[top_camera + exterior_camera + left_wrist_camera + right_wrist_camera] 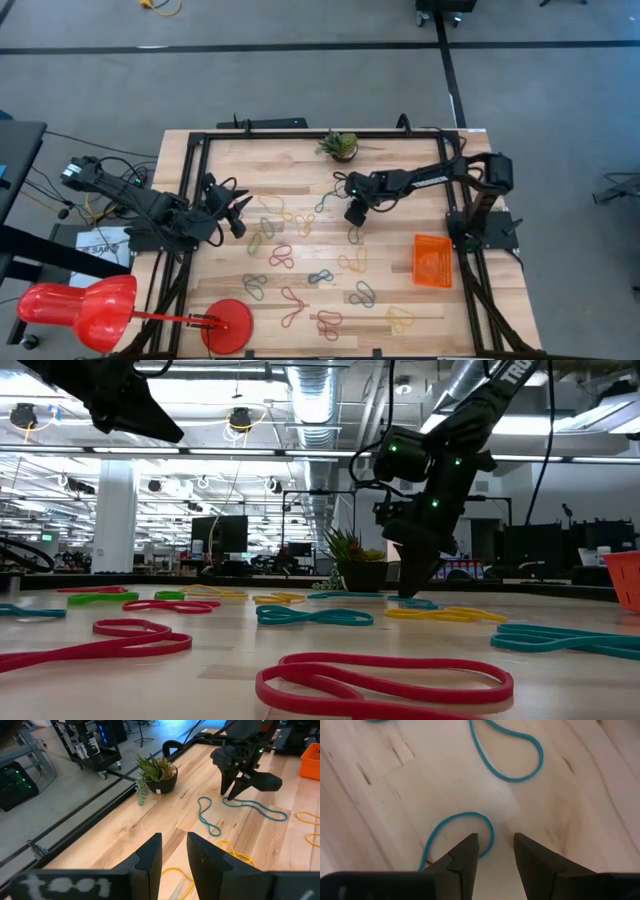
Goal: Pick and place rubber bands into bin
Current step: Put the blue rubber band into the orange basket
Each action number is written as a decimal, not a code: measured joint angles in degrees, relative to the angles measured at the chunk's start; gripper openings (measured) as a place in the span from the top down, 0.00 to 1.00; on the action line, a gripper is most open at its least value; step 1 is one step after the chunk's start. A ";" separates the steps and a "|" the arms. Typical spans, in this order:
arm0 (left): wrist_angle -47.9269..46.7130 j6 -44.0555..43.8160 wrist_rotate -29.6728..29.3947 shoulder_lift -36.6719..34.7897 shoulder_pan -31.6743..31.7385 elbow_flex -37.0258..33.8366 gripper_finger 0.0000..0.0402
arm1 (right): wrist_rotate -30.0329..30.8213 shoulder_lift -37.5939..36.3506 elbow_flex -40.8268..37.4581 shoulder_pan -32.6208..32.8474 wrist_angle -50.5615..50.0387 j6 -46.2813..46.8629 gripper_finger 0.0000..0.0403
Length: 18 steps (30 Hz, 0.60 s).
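Many rubber bands in red, yellow, green and teal lie flat all over the wooden table. The orange bin stands near the table's right edge. My right gripper is open and points down, its tips low at the table by the rounded end of a teal band. That same gripper shows in the left wrist view at the end of the teal band. A second teal band lies just beside it. My left gripper is open and hovers above the table's left part, holding nothing. My right gripper comes from above, pointing down. One fingertip stands right at the teal band's end loop, which lies flat on the wood. Whether the finger touches the band, I cannot tell.
A small potted plant stands at the far edge, behind the right gripper. A round red disc sits at the near left corner, with a red lamp-like thing off the table. Black frame rails border the tabletop.
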 joint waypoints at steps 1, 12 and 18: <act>-0.07 0.00 0.00 0.01 0.00 0.00 0.80 | -0.35 0.01 -0.02 -0.13 0.06 0.01 0.70; -0.10 0.02 -0.16 0.01 0.00 0.00 0.80 | -0.40 1.39 0.32 0.64 -1.35 1.46 0.96; -0.08 0.07 -1.36 0.01 0.00 0.00 0.80 | 1.74 -3.22 6.57 3.67 -14.11 1.17 0.99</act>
